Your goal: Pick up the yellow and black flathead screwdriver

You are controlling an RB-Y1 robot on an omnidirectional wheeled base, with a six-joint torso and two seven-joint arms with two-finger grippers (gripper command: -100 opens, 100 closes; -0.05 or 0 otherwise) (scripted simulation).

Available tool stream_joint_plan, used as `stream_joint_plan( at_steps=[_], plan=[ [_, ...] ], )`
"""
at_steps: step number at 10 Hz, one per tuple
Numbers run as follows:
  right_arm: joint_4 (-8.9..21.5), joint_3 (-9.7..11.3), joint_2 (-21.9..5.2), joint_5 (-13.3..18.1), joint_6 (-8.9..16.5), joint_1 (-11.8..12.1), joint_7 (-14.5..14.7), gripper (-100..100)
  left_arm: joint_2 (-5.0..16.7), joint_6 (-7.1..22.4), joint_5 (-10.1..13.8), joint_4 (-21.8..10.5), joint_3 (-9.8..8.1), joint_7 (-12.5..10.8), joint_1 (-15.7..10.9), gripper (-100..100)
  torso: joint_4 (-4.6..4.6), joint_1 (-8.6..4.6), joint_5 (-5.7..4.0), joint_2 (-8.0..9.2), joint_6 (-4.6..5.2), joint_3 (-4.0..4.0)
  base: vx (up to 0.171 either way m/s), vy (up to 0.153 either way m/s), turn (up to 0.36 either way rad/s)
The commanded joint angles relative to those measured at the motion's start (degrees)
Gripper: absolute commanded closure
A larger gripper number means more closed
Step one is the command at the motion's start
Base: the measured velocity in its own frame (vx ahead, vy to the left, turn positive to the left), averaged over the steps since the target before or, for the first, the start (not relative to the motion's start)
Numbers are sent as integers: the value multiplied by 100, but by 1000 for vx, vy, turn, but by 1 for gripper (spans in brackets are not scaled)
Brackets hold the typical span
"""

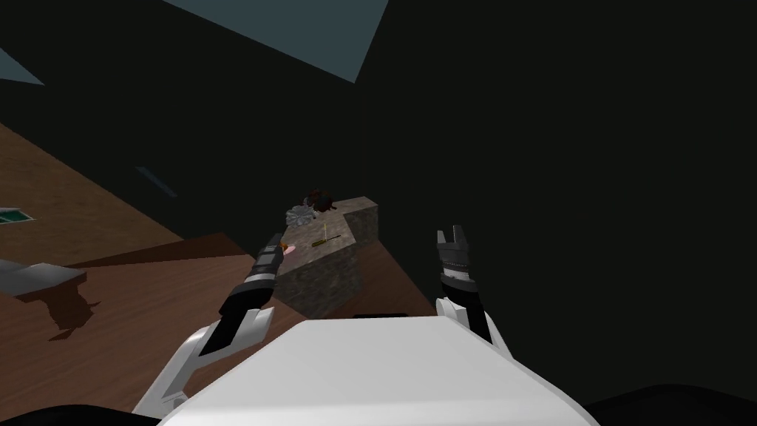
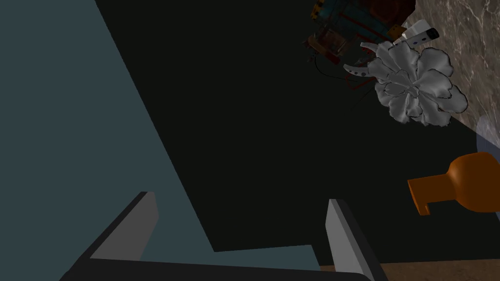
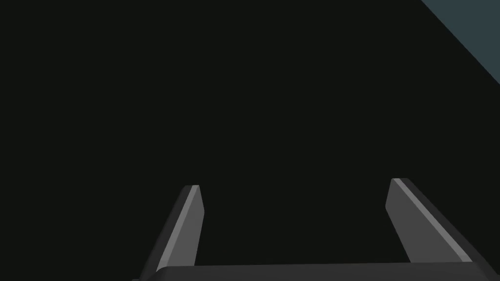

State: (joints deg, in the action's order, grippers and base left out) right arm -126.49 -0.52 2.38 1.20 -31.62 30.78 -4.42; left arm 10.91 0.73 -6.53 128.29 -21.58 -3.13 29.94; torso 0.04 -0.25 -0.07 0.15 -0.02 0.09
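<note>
The screwdriver point(image 1: 325, 239) is a thin yellow and dark stick lying flat on a mottled stone-like block top point(image 1: 353, 216). My left gripper point(image 1: 279, 239) hovers at the block's left edge, a short way left of the screwdriver. In the left wrist view this gripper point(image 2: 241, 207) is open with nothing between its fingers, pointing past the block's edge at dark wall. My right gripper point(image 1: 451, 234) hangs to the right of the block, apart from it. In its own wrist view the right gripper point(image 3: 295, 188) is open and empty.
An orange bottle-shaped thing point(image 2: 461, 183) lies beside my left gripper. Behind the screwdriver, a grey flower-like object point(image 2: 417, 88) and a dark cluttered red-brown object point(image 2: 351, 24) sit on the block. Brown wood floor point(image 1: 148, 296) spreads left; dark walls stand behind.
</note>
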Motion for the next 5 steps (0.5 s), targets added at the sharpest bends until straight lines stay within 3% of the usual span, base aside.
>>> stream_joint_plan(
  at_steps=[1,2,3,5],
  plan=[
    [0,0,0,0,0,0,0,0,19,286,-101,69,-273,-137,42,-100,0,0,0,0,0,0,-30,-101,-167],
    [0,1,0,0,0,-1,0,0,19,459,-101,69,-273,-137,42,-100,1,-5,-1,2,3,1,-23,-81,-112],
    [0,0,0,0,0,0,0,0,39,646,-183,78,-523,-248,33,-100,0,0,0,1,1,1,-29,-88,-195],
    [0,0,0,0,0,0,0,0,39,817,-183,78,-523,-248,33,-100,0,2,0,-2,0,-1,-2,-61,-46]
  ],
)
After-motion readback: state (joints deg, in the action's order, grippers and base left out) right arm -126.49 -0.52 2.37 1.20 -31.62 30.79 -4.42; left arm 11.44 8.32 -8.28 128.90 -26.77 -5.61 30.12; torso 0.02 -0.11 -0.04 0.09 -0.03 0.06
